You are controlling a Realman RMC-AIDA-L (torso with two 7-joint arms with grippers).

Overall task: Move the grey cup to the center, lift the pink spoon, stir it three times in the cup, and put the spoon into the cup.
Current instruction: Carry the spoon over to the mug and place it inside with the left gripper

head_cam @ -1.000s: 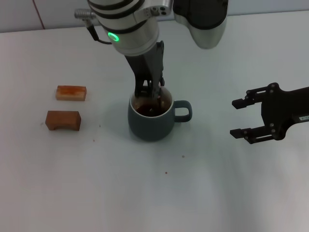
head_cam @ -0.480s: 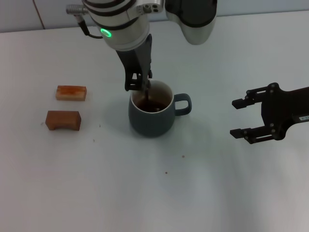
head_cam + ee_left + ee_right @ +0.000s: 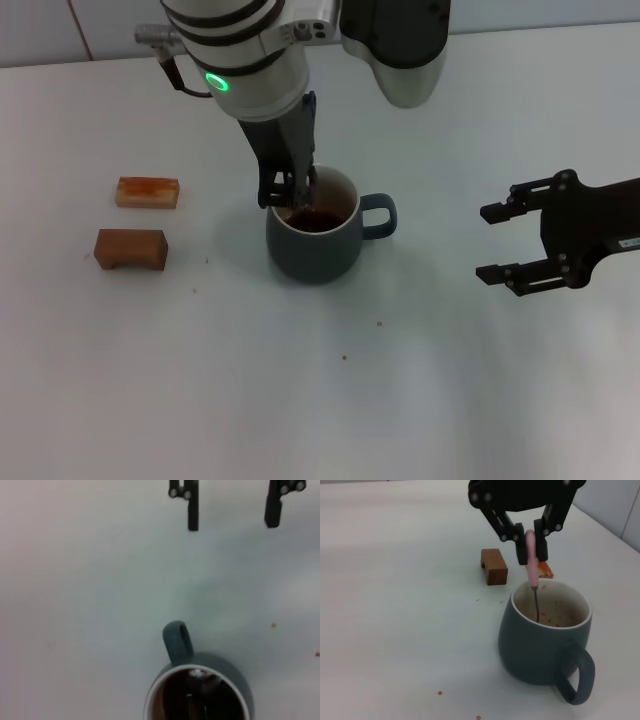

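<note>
In the head view the left tool (image 3: 290, 190) hides most of the pink spoon (image 3: 532, 555), and the spoon's bowl is lost in the dark liquid; the right wrist view shows it better, with the pink handle pinched between the two dark fingers (image 3: 521, 550) and the thin grey stem running straight down into the grey cup (image 3: 314, 238). The left arm comes down from the top centre of the head view, its tool pointing steeply downward over the cup's far-left rim. The left wrist view cuts the cup off at its lower edge, showing only the handle, part of the rim and the brown liquid. The cup sits near the middle of the white counter (image 3: 200, 380), handle toward the right. The right tool (image 3: 497, 243) hovers at centre right, fingers spread, well apart from the cup. Two brown wooden blocks (image 3: 132, 249) lie at centre left.
</note>
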